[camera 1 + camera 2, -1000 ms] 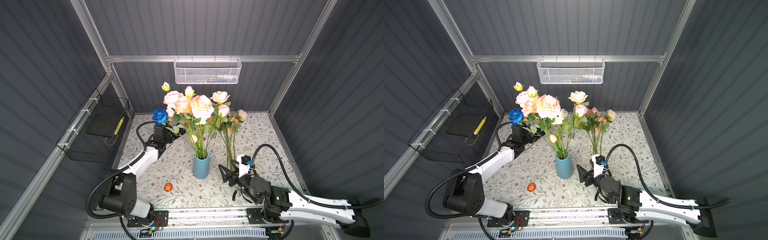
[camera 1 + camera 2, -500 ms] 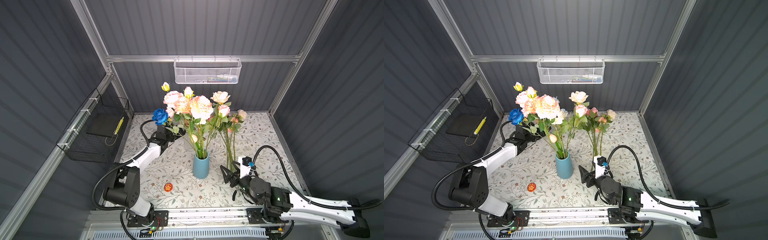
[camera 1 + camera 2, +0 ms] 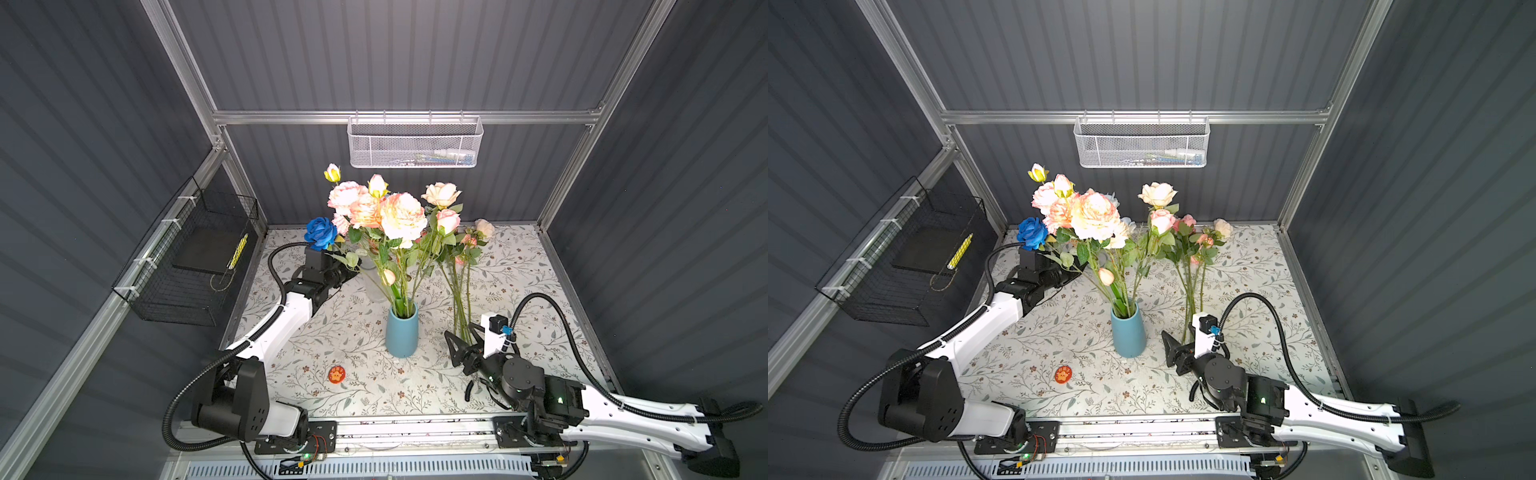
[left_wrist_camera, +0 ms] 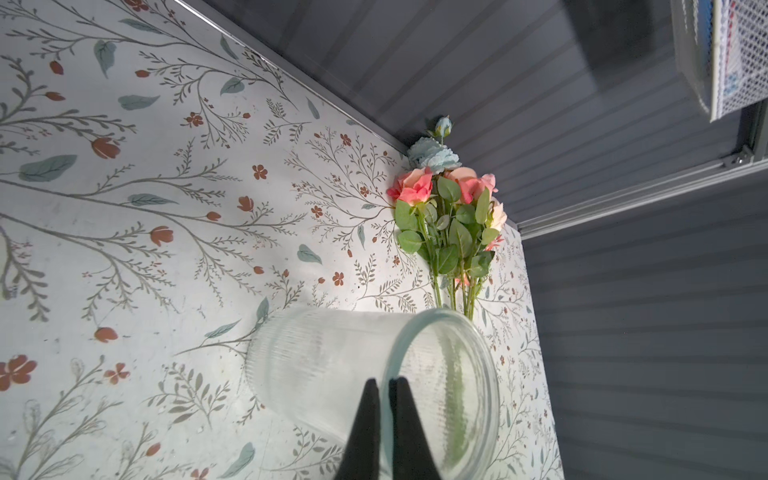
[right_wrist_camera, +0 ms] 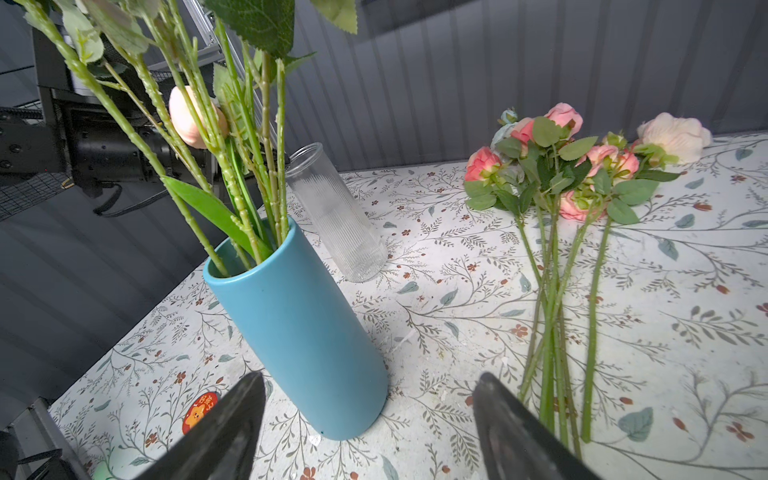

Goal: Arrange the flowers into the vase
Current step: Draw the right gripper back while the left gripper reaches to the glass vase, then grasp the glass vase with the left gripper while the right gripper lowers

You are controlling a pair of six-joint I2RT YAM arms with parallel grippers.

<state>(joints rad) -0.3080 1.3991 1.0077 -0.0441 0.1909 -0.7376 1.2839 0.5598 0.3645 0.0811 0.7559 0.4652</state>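
Tabletop (image 3: 540, 291) floral, walls (image 3: 415, 62) grey; left gripper (image 4: 384, 399) pinches glass vase (image 4: 316, 365), right gripper (image 5: 369, 376) gapes

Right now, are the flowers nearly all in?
Mostly. Done: pink and peach blooms stand in the tall blue vase. In hand: the left gripper pinches the rim of the clear ribbed glass vase; the right gripper is open. Left: several pink roses lying on the floral table.

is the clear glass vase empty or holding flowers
Empty: in the right wrist view the glass vase is see-through top to bottom, no stems inside.
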